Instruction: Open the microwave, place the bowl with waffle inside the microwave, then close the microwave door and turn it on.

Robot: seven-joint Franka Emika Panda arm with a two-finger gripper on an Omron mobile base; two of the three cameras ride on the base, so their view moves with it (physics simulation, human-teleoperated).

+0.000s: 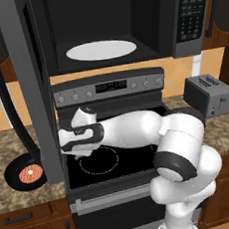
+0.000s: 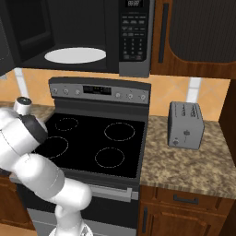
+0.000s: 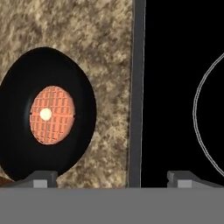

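Microwave (image 1: 112,26): mounted above the stove, cavity exposed, white turntable plate (image 1: 101,50) bare; the opening step looks done.
Microwave door (image 1: 31,85): swung out to the left and hanging edge-on between the arm and the tabletop at left, which is likely why the arm reaches in low beneath it.
Bowl (image 1: 25,173): black, resting on the speckled tabletop (image 1: 9,142) left of the stove (image 1: 111,162), well below the cavity it must end up in.
Waffle (image 3: 51,114): orange-pink gridded disc lying flat in the middle of the bowl, with a pale spot at its centre (butter, perhaps; too small to tell).
End effector (image 3: 113,179): jaws spread fully wide with nothing between them; in the hand view one fingertip sits over the bowl's near rim and the other over the black stove glass, so it hovers above the seam between stove and tabletop, not yet centred on the bowl.
Step in hand: as I judge it, lining up on the bowl's rim for a pinch.
Risk: lifting a shallow bowl by one edge could tip it and let the waffle slide.
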